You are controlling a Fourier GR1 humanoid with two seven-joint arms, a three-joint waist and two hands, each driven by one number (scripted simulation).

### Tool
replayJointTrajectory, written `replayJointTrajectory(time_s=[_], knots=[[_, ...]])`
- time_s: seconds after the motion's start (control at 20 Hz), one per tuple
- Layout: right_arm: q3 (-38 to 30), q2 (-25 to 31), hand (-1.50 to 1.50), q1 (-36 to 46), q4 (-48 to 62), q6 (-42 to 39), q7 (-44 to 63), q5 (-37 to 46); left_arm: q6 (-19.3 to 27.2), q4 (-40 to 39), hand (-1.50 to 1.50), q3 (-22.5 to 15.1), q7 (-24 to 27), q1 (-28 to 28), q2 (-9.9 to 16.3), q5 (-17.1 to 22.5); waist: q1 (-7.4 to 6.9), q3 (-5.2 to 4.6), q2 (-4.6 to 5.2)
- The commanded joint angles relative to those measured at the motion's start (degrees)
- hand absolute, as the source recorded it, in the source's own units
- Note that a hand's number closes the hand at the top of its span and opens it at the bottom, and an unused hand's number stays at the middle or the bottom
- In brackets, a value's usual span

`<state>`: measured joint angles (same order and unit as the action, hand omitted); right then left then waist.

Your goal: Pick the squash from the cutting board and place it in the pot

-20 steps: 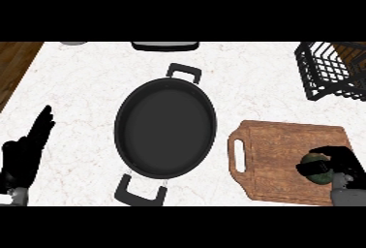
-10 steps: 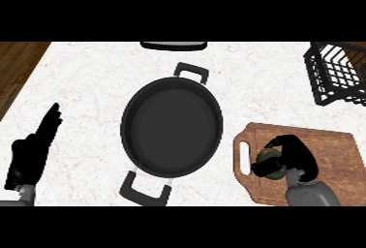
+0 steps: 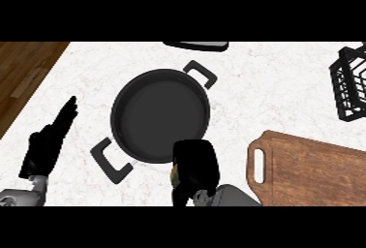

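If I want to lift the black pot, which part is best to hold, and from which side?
Probably grip the pot by its two loop handles, at upper right and lower left. They stick out past the rim, so come from those diagonal sides; the right hand crowds the near rim.

Both hands black: left hand (image 3: 44, 147), right hand (image 3: 195, 167); grey forearm (image 3: 232, 196) rounded, smooth, a dark marking on the left one

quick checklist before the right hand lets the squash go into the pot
1. Right hand curled round the squash: ok, only a sliver of it shows.
2. Hand over the pot: not ok, only at its near rim.
3. Pot interior free: ok.
4. Cutting board bare: ok.
5. Left hand open, resting away from the pot: ok.
6. Wire basket out of the path: ok.
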<state>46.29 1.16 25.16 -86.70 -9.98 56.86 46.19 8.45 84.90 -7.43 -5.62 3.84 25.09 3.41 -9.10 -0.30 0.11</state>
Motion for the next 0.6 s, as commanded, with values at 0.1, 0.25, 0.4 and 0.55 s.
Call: replayJointTrajectory(time_s=[0.1, 0.25, 0.4, 0.55], knots=[[14.50, -1.11, 1.50, 11.86, -3.08, 5.08, 11.44, 6.71, 1.07, -0.86, 0.00, 0.17, -1.57, 0.80, -0.72, -0.42, 2.59, 0.09, -0.96], [13.85, -1.12, 1.50, 18.34, -5.45, 5.97, 16.03, 12.29, 0.68, -1.09, 0.00, 1.47, -1.83, -0.73, 0.80, -0.06, 3.56, 0.10, -1.52], [14.19, -1.11, 1.50, 22.63, -5.47, 7.47, 19.38, 13.74, 1.93, -3.17, 0.00, 0.90, -0.11, 0.02, -1.00, -1.12, 4.82, 0.04, -0.91], [13.04, -1.11, 1.50, 24.20, -8.07, 11.82, 21.44, 12.83, 2.47, -2.84, 0.00, 0.37, -1.07, 0.85, -1.91, -1.37, 4.84, 0.12, -0.76]])
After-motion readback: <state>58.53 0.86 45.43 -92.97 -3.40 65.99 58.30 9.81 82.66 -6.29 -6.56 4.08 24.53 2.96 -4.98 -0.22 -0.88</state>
